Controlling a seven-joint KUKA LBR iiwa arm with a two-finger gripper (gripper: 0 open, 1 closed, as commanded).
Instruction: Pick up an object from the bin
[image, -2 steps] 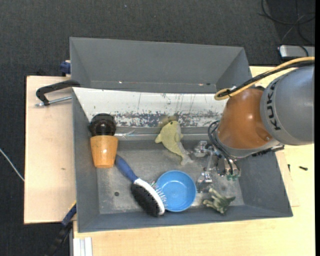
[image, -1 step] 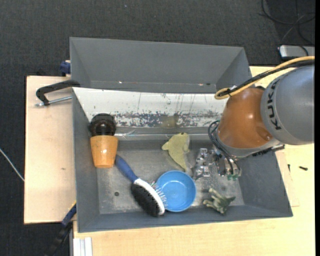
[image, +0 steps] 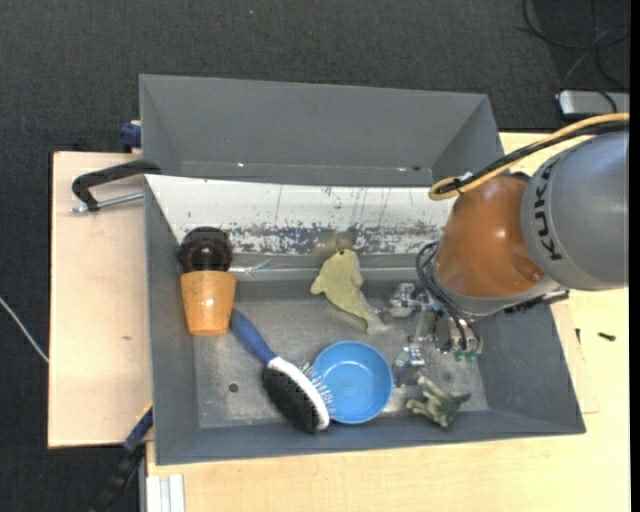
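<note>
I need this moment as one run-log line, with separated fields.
arm: gripper inside bin, right side | nearest: blue bowl, green toy figure, yellowish soft thing | held: cannot tell

Dark, finely speckled carpet (image: 300, 40) covers the floor at the top and left. Black cables (image: 536, 20) loop across it at the upper right, near a small grey box (image: 590, 102); a thin pale wire (image: 25, 330) curves in at the left edge. Lighting is even.
</note>
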